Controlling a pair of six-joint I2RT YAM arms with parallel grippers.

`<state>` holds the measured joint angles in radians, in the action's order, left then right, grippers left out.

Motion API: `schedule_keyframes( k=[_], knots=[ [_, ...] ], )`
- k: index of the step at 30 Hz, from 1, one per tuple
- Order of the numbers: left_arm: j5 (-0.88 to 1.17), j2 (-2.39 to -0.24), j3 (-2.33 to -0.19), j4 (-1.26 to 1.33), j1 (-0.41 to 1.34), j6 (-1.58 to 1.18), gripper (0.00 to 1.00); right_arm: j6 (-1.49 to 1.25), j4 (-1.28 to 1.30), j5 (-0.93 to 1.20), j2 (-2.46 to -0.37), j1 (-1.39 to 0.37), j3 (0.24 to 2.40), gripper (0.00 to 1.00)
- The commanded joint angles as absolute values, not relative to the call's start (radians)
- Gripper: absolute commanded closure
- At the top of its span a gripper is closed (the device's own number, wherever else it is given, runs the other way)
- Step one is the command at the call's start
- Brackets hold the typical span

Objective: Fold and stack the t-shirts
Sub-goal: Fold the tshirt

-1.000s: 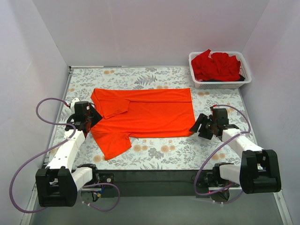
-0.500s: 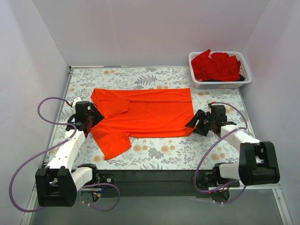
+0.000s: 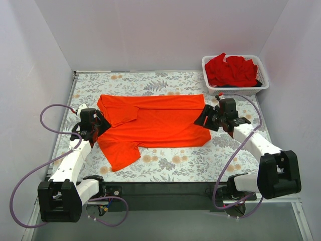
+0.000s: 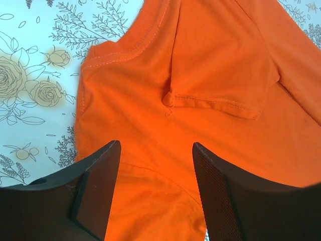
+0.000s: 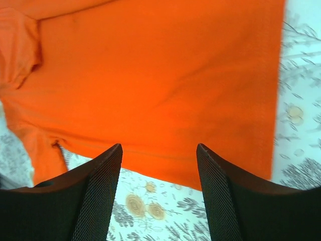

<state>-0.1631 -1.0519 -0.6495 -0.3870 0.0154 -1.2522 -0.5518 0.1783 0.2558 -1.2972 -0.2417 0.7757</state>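
Note:
A bright orange-red t-shirt (image 3: 155, 122) lies spread on the flowered table, one sleeve folded over its upper left and the other sleeve (image 3: 120, 153) sticking out toward the near edge. My left gripper (image 3: 99, 125) hovers open at the shirt's left edge, its jaws over orange cloth (image 4: 210, 85) in the left wrist view. My right gripper (image 3: 203, 118) stands open at the shirt's right hem; the right wrist view shows the shirt's near side edge and bare table between the jaws. Deeper red t-shirts (image 3: 230, 70) fill the basket.
A white mesh basket (image 3: 235, 90) stands at the back right corner of the table. White walls close in the left, back and right sides. The flowered tablecloth (image 3: 170, 163) shows in front of the shirt. Cables loop beside both arms.
My right gripper has moved up and left along the shirt's right edge, from its near right corner toward the middle of the hem. The left gripper barely shifted.

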Motion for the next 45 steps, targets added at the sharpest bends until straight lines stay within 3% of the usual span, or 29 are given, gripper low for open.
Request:
schedule_keyframes(
  k=[1, 8, 18, 45],
  knots=[
    [-0.158, -1.023, -0.652, -0.374, 0.018, -1.238, 0.42, -0.522, 0.278, 0.149, -1.253, -0.221, 0.718, 0.33],
    [-0.152, -1.025, -0.653, -0.371, 0.018, -1.236, 0.42, -0.541, 0.275, 0.221, -1.226, -0.135, 0.600, 0.32],
    [-0.152, -1.022, -0.653, -0.370, 0.018, -1.235, 0.42, -0.635, 0.075, 0.322, -1.316, -0.129, 0.515, 0.30],
    [-0.132, -1.031, -0.650, -0.362, 0.018, -1.232, 0.42, -0.592, 0.078, 0.244, -1.522, -0.288, 0.772, 0.35]
  ],
)
